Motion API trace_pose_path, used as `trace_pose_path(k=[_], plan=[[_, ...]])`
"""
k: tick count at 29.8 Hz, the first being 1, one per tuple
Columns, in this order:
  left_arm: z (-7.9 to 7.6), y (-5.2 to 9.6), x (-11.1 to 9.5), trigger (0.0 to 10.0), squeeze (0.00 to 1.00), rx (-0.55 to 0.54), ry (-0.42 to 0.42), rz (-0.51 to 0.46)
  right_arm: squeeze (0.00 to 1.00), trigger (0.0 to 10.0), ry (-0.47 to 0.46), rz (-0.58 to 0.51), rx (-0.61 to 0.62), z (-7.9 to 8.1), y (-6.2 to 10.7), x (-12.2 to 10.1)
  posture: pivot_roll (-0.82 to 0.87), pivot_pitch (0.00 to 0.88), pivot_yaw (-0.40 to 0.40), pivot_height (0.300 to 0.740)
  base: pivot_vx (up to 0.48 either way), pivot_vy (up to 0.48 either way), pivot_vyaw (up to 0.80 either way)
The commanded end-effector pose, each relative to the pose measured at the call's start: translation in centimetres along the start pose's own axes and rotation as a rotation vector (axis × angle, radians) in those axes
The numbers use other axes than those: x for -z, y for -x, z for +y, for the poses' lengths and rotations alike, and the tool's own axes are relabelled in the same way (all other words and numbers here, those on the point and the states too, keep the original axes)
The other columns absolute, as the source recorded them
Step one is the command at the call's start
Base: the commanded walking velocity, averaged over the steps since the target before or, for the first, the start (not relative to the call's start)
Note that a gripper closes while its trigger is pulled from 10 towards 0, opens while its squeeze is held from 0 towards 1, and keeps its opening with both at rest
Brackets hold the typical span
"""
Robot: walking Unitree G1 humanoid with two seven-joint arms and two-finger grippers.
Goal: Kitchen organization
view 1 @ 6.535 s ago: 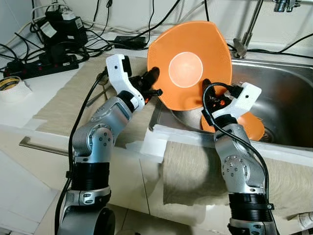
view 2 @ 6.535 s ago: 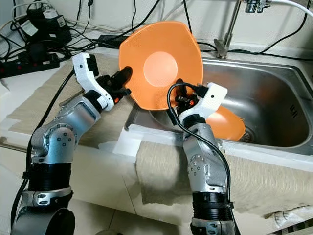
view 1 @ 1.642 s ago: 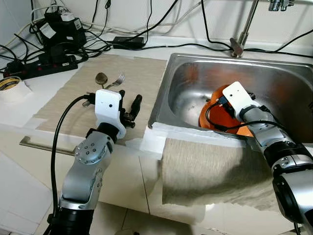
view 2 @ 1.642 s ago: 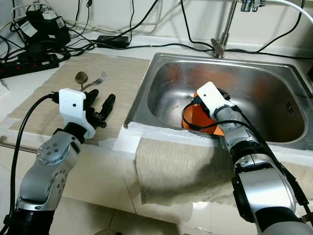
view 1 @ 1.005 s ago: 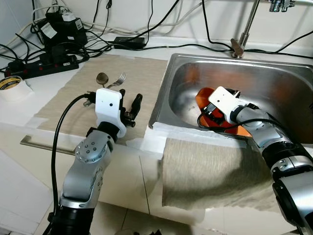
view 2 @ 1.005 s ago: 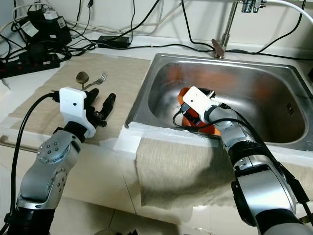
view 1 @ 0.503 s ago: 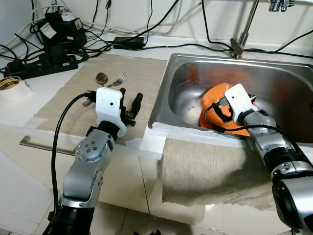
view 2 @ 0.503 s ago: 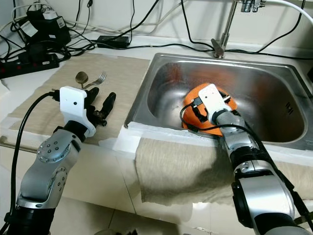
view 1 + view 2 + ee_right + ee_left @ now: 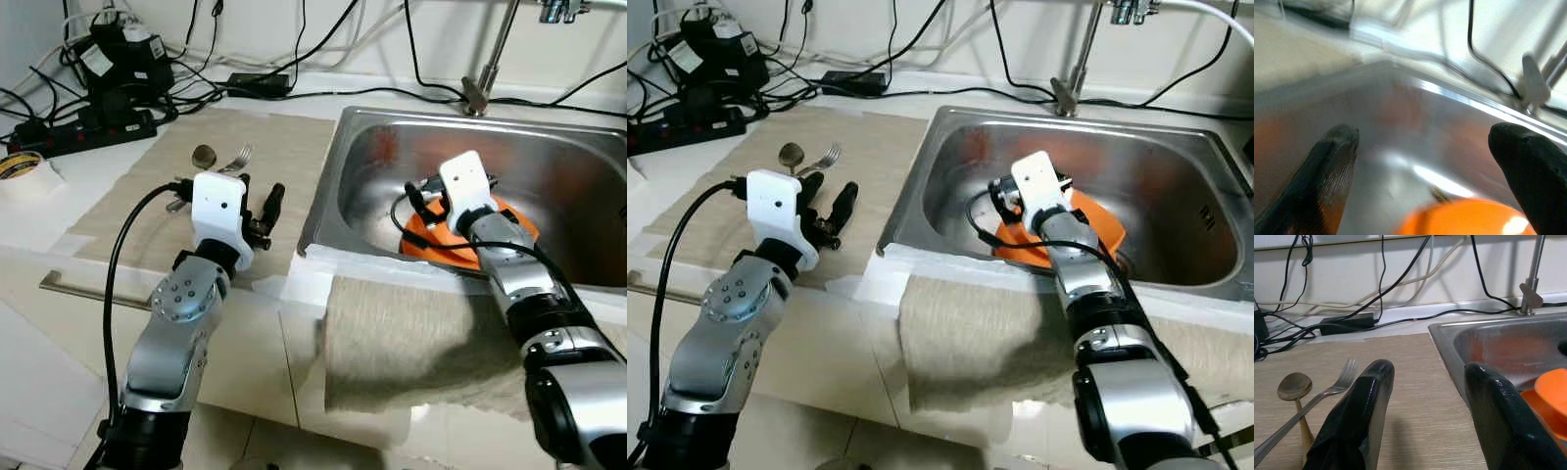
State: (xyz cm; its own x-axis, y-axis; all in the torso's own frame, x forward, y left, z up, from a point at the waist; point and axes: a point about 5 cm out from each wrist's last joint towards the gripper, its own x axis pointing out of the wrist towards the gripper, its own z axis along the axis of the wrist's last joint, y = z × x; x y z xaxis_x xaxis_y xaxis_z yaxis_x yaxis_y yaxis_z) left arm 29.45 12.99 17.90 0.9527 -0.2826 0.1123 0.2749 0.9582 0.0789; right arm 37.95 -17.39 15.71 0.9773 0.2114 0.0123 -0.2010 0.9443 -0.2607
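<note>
Now the right gripper (image 9: 1422, 161), fingers spread and empty, hangs just above the orange bowl (image 9: 1087, 227) in the sink (image 9: 1176, 176).

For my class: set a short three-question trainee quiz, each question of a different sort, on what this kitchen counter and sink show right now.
1. True or false: the orange dishes lie inside the sink.
2. Which cutlery lies on the beige mat? A) spoon and fork B) two knives C) chopsticks
3. Fill in: the right tool is ____, holding nothing.

Key
1. True
2. A: spoon and fork, beyond the open left tool
3. open
</note>
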Motion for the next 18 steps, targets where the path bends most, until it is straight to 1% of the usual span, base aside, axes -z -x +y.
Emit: trace_pose_path(k=[1, 2, 5, 6, 7, 10, 11, 13, 14, 15, 17, 18], plan=[[0.4, -0.3, -0.3, 10.0, 0.0, -0.022, -0.001, -0.013, 0.0, 10.0, -0.07, -0.027, 0.035, -0.3, 0.1, -0.6, 0.0, 0.0, 0.04, 0.736, 0.0, 0.0, 0.0], [0.4, -0.5, -0.5, 10.0, 0.0, -0.029, -0.002, -0.019, 0.0, 10.0, -0.159, -0.056, 0.055, 0.1, 0.2, -1.1, 0.0, 0.0, 0.04, 0.736, 0.0, 0.0, 0.0], [0.5, -0.7, -0.6, 10.0, 0.0, -0.041, -0.011, -0.024, 0.0, 10.0, -0.281, -0.091, 0.095, 0.6, 0.6, -1.5, 0.0, 0.0, 0.045, 0.736, 0.0, 0.0, 0.0], [0.7, -0.8, -0.7, 10.0, 0.0, -0.048, -0.018, -0.024, 0.0, 10.0, -0.337, -0.11, 0.119, 0.7, 0.8, -1.7, 0.0, 0.0, 0.046, 0.736, 0.0, 0.0, 0.0], [0.7, -0.8, -0.7, 10.0, 0.0, -0.048, -0.018, -0.024, 0.0, 10.0, -0.337, -0.11, 0.119, 0.7, 0.8, -1.7, 0.0, 0.0, 0.046, 0.736, 0.0, 0.0, 0.0], [1.6, -1.3, -0.8, 10.0, 0.0, -0.1, -0.027, -0.021, 0.0, 10.0, -0.477, -0.159, 0.159, 0.9, 1.5, -2.4, 0.0, 0.0, 0.048, 0.736, 0.0, 0.0, 0.0], [2.2, -1.7, -0.8, 10.0, 0.0, -0.134, -0.005, -0.01, 0.0, 10.0, -0.507, -0.162, 0.156, 1.3, 1.9, -2.5, 0.0, 0.0, 0.048, 0.736, 0.0, 0.0, 0.0], [3.3, -2.3, -0.7, 10.0, 0.0, -0.2, 0.022, 0.01, 0.0, 10.0, -0.499, -0.15, 0.14, 2.1, 2.8, -2.4, 0.01, 0.0, 0.048, 0.736, 0.0, 0.0, 0.0], [3.6, -2.5, -0.8, 10.0, 0.0, -0.216, 0.033, 0.013, 0.0, 10.0, -0.487, -0.143, 0.127, 2.5, 3.2, -2.3, 0.01, 0.0, 0.048, 0.736, 0.0, 0.0, 0.0], [3.6, -2.8, -0.8, 10.0, 0.0, -0.234, 0.073, 0.016, 0.0, 10.0, -0.458, -0.119, 0.119, 3.1, 4.0, -1.8, 0.01, 0.0, 0.045, 0.736, 0.0, 0.0, 0.0], [3.6, -2.9, -0.8, 10.0, 0.0, -0.239, 0.086, 0.017, 0.0, 10.0, -0.446, -0.108, 0.117, 3.2, 4.3, -1.6, 0.01, 0.0, 0.045, 0.736, 0.0, 0.0, 0.0], [3.4, -3.0, -0.7, 10.0, 0.0, -0.249, 0.116, 0.026, 0.0, 10.0, -0.439, -0.105, 0.122, 3.6, 5.1, -1.3, 0.01, 0.0, 0.044, 0.736, 0.0, 0.0, 0.0]])
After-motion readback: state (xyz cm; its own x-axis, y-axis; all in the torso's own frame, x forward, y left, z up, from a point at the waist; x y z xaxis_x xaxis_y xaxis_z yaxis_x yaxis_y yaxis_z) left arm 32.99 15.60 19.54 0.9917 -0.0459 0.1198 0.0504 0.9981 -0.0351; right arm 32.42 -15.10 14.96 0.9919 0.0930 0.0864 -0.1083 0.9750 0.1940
